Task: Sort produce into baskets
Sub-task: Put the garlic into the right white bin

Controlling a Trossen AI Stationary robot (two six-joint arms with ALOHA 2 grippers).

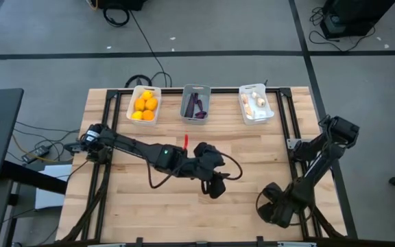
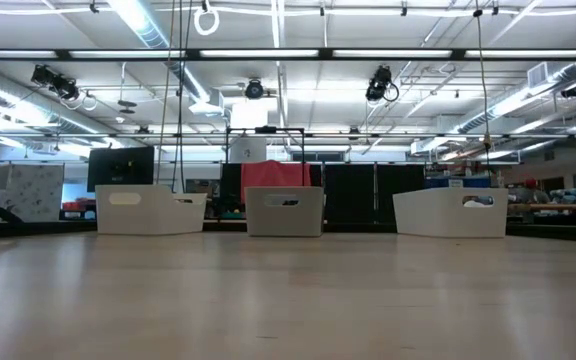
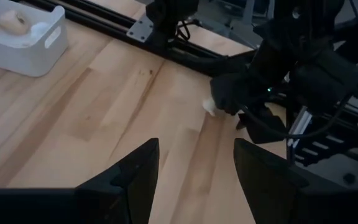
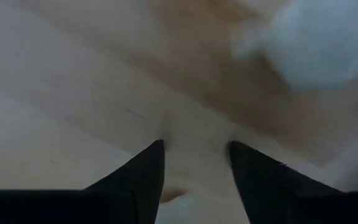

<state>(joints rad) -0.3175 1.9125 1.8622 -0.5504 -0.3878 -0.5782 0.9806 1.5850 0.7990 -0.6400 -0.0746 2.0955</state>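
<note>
Three bins stand along the table's far edge: a white one with orange fruits (image 1: 145, 105), a grey one with dark purple pieces (image 1: 196, 104), and a white one with whitish bulbs (image 1: 256, 104). One whitish bulb (image 3: 209, 107) lies on the table near the front right; it shows blurred in the right wrist view (image 4: 316, 43). My right gripper (image 4: 194, 155) is open, low over the table, with the bulb just ahead and to one side of its fingers. My left gripper (image 3: 194, 162) is open and empty over the table's middle (image 1: 214, 186), facing the right arm.
Black rails (image 1: 283, 110) run along the table's sides. A cable loops beside the left arm (image 1: 232, 168). A small red thing (image 1: 185, 140) shows by the left arm. Bare wood lies between the bins and the arms. The low view shows the bins (image 2: 285, 210), the bare table top and the room behind.
</note>
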